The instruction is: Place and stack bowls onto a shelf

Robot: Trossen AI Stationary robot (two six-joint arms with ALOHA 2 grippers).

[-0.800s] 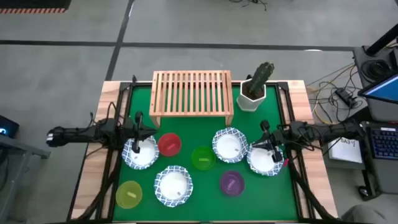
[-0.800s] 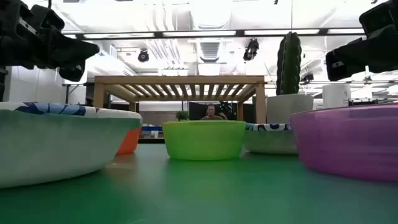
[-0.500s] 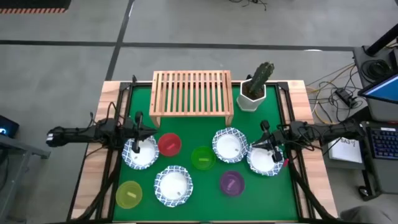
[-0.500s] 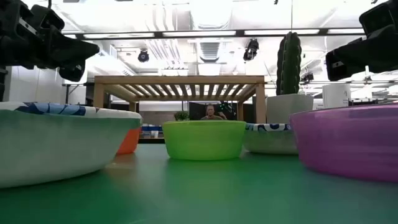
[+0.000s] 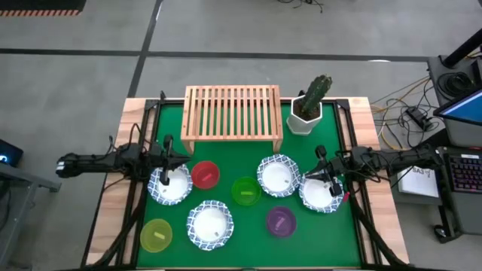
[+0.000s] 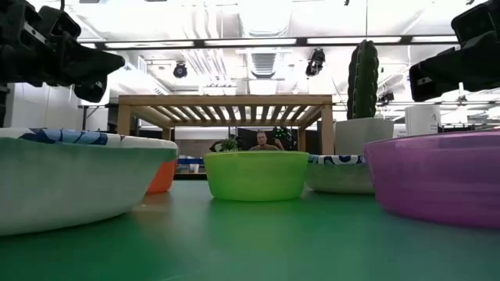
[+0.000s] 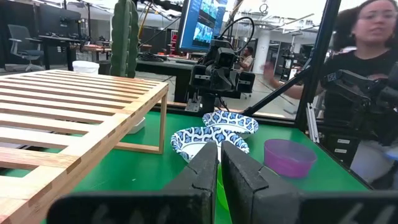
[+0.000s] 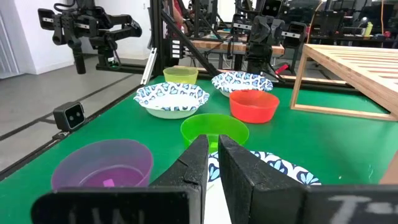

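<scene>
High view: no change from 0.8 s ago. Both arms and all eight bowls sit at the same spots, and the only difference is a person (image 6: 264,141) shifting slightly in the room behind, seen in the low view. For the task that means nothing is picked yet and the low light-wood slatted shelf (image 5: 233,111) at the back of the counter (image 5: 248,239) is bare. I read it as a pause before the first grasp.

- Left jaws: above the white blue-rimmed bowl at the left (image 5: 170,186), pressed nearly together and empty per the left wrist view.
- Right jaws: above the white blue-rimmed bowl at the far right (image 5: 321,193), also nearly together and holding nothing.
- Both sets have to spread before they can take a rim.

Other bowls, all in front of the shelf and none on it:
- Two more white blue-rimmed bowls, front-left (image 5: 210,224) and centre-right (image 5: 277,175). They are shallow and wide with flared rims, and look thin-walled, so they should nest well.
- Small red plastic bowl (image 5: 204,175), small green plastic bowl (image 5: 245,190), small purple plastic bowl (image 5: 280,220) and small yellow-green plastic bowl (image 5: 157,235). These are smooth and glossy with steeper walls, and the purple one looks slightly translucent.

The shelf top is parallel slats with gaps on short legs. The counter has a smooth green surface. A white hexagonal pot with a cactus (image 5: 305,120) stands just beside the shelf's right end, so watch clearance there.
</scene>
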